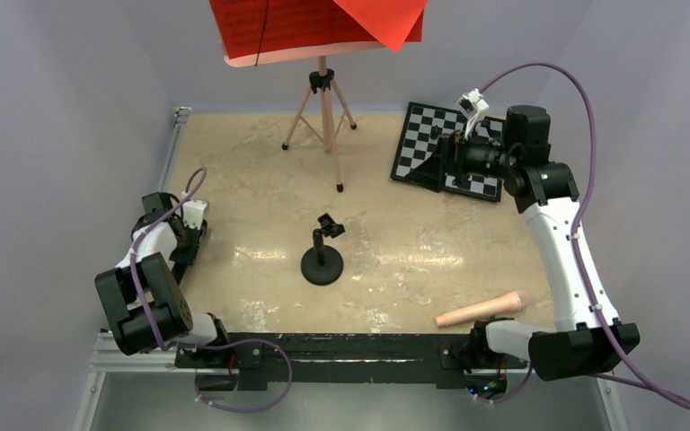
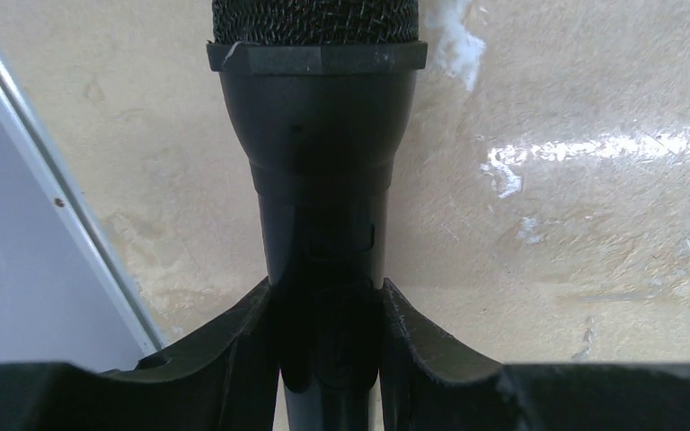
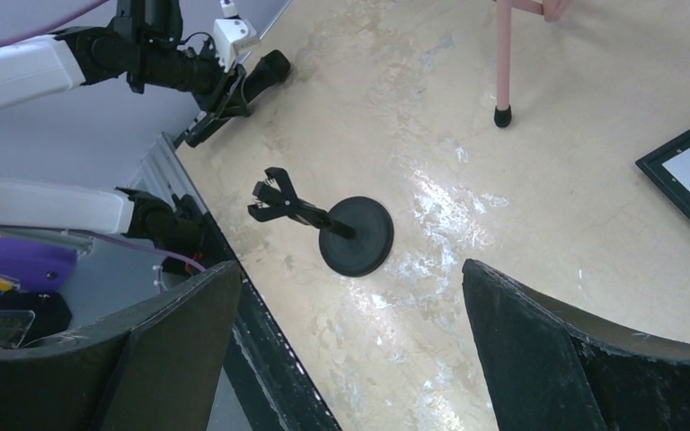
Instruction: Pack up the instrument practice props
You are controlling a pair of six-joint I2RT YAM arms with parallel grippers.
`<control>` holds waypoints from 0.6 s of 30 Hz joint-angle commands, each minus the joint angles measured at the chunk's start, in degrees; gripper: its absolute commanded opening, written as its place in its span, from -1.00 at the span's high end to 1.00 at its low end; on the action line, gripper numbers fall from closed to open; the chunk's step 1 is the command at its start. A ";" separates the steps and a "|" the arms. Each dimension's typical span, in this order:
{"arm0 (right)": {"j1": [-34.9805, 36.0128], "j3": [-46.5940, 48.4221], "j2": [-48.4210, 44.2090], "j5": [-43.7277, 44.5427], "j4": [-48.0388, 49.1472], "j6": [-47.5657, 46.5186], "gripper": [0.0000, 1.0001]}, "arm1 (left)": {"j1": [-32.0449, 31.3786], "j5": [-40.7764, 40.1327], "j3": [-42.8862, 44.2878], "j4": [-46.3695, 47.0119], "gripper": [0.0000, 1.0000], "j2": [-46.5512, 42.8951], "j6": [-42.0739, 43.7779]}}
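Left jaws [image 2: 328,292]: clamped on the microphone [image 2: 319,135], one finger on each side of its slim black body.
Microphone: it sits in the middle between the left jaws. The wider collar and the mesh head stick out beyond the fingertips, just above the surface [image 1: 413,242].
Microphone place: at the left edge of the surface, near the metal rail.
Right jaws [image 3: 350,278]: wide apart, with nothing between them.
Right jaws place: raised over the far right part of the surface, by the chessboard [image 1: 431,144], well apart from the microphone.
Mic stand [image 1: 322,260]: upright on its round base near the middle of the surface, between the two arms. Its small clip on top is tilted. No jaws touch it.
Music stand [image 1: 326,99]: pink, at the far edge, with its three legs on the surface.
Red pages [image 1: 305,22]: they lie on the tray of the music stand; one sheet is turned at an angle.
Pale pink stick [image 1: 483,310]: it lies flat near the base of the right arm.
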 commanded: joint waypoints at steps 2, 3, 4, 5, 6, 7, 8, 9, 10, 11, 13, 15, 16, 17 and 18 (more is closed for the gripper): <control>1.37 3.91 1.14 0.76 -1.63 -1.97 -0.97 | 0.44 1.27 -2.52 4.68 0.69 0.82 2.71; 1.54 4.22 1.27 0.80 -1.96 -2.17 -0.97 | 0.40 1.47 -2.78 5.00 0.63 1.18 2.80; 1.80 4.43 1.39 0.87 -2.28 -2.43 -0.97 | 0.44 1.51 -3.00 5.34 0.55 1.61 2.82; 1.86 4.66 1.42 0.96 -2.66 -2.73 -0.97 | 0.40 1.49 -3.24 5.63 0.47 1.78 2.84; 1.85 4.66 1.47 1.21 -2.99 -2.84 -0.97 | 0.43 1.42 -3.44 5.81 0.38 1.95 2.76; 1.92 4.67 1.41 1.41 -3.29 -2.96 -0.97 | 0.43 1.37 -3.60 5.95 0.30 2.03 2.67; 1.92 4.65 1.40 1.52 -3.70 -3.21 -0.97 | 0.41 1.34 -3.73 6.03 0.25 2.10 2.48; 1.94 4.33 1.21 1.47 -4.00 -3.35 -0.97 | 0.39 1.22 -3.89 6.05 0.20 2.10 2.36; 1.94 3.93 1.03 1.24 -4.08 -3.37 -0.96 | 0.38 0.73 -3.97 6.01 0.13 2.28 1.85; 1.95 3.17 0.78 0.87 -4.01 -3.38 -0.96 | 0.42 0.23 -4.02 5.67 0.06 2.52 1.32; 1.94 2.12 0.48 -0.90 -3.97 -3.97 -0.97 | 0.42 0.09 -4.10 4.25 -0.07 2.94 1.16; 2.42 2.00 0.43 -3.98 -5.46 -8.22 -0.97 | 0.40 0.07 -4.81 3.93 -0.24 2.46 1.52; 3.03 2.31 0.49 -5.51 -7.24 -12.38 -0.97 | 0.40 0.08 -5.29 4.13 -0.37 1.83 1.77; 3.85 2.91 0.55 -6.84 -9.51 -17.41 -0.97 | 0.41 0.19 -5.71 4.26 -0.41 1.13 1.95; 4.96 3.61 0.75 -7.77 -12.62 -22.75 -0.97 | 0.39 0.40 -5.89 4.29 -0.43 0.45 2.03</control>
